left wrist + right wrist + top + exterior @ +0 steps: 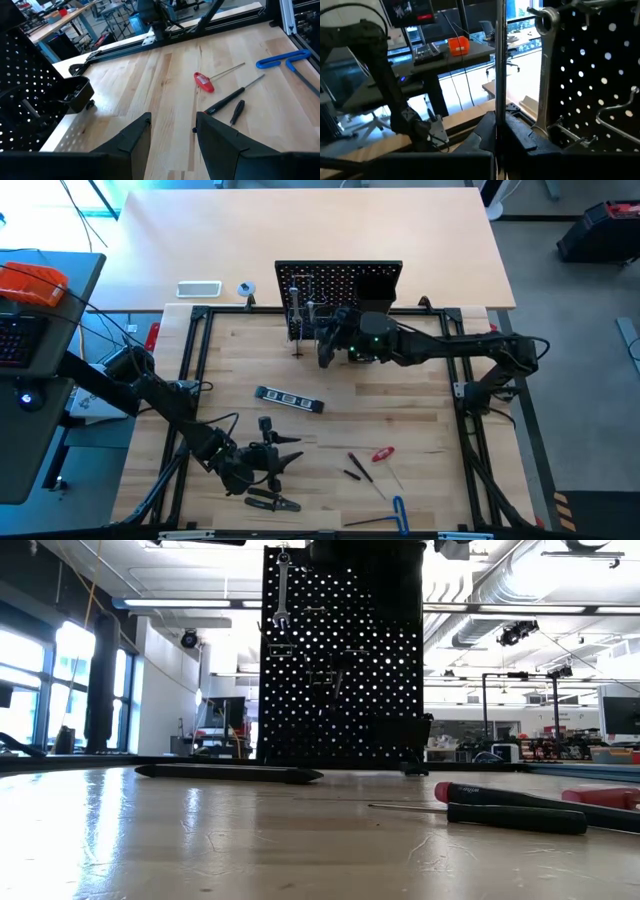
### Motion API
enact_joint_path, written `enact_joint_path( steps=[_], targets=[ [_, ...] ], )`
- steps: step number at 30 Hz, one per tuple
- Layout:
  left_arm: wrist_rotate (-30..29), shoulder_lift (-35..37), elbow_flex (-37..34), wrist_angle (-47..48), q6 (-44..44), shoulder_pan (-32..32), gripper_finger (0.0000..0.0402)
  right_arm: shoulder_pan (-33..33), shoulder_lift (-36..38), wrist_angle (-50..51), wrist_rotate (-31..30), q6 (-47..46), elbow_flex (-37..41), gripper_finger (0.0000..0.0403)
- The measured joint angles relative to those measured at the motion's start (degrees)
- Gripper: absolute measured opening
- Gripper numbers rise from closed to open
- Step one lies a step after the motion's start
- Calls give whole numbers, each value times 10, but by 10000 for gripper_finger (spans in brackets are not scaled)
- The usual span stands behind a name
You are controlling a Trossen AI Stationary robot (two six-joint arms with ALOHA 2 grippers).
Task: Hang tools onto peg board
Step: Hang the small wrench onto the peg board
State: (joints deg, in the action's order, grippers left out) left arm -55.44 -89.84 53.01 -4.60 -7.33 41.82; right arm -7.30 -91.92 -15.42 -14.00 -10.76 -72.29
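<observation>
Wooden counter (400,410): lying under bright workshop ceiling lights.
Black perforated peg board (338,283): standing upright at far edge.
Silver wrench (543,75): hanging vertically on board.
Right pincer (497,131): clenching a thin upright rod beside board.
Left pincer (172,125): hovering released, near counter's front.

surface: wooden table (420,395) | on it: level (289,399), screwdrivers (360,468), blue hex key (399,511), possibly pliers (272,501)

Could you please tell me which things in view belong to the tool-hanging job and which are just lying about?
Job:
peg board
hung wrench
level
red-handled screwdriver
blue-handled hex key
right gripper, holding a thin rod

Lying about:
orange object on the side desk
white tray
</observation>
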Motion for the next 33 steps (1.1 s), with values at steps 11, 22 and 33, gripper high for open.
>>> enact_joint_path(
  steps=[11,22,33],
  targets=[
    [0,0,0,-1,0,0,146,-10,-32,-32,-1,-70,0,5],
    [14,0,0,-8,4,0,146,-10,-50,-75,-21,-69,0,5],
    [20,0,0,-17,19,0,146,-19,-50,-75,-21,-88,0,5]
  ],
)
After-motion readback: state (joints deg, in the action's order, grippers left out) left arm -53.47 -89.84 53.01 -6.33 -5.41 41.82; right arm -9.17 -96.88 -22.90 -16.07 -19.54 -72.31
